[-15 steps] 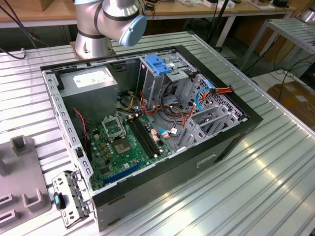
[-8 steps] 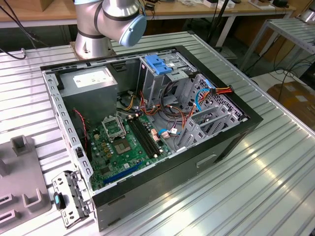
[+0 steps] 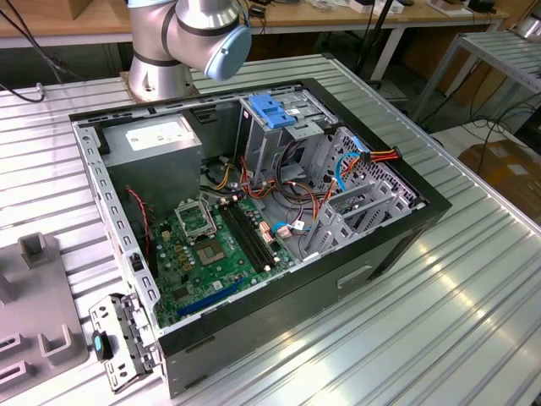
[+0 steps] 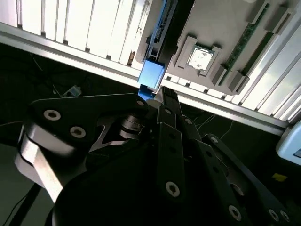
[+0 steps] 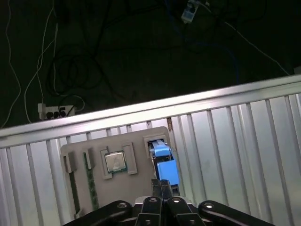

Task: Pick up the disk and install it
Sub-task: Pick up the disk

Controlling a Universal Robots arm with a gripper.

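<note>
Exterior view: high, looking down into the open computer case.
Wrist views: both close behind my pincer, facing the same grey tray.

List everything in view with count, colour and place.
Open metal computer case: one, black, on ribbed metal table.
Box-shaped power supply: one, grey, inside case.
Motherboard circuit board: one, green, case floor.
Plastic latch: one, blue, atop drive cage.
Moulded parts tray: one, grey, on table.
Flat disk with plastic rails: one, blue rails, upright in tray slot.
Square processor chip: one, silver, tray recess.
Robot arm: one, silver and light blue, beyond case in exterior view.
Gripper: one, black, close to the disk.
</note>
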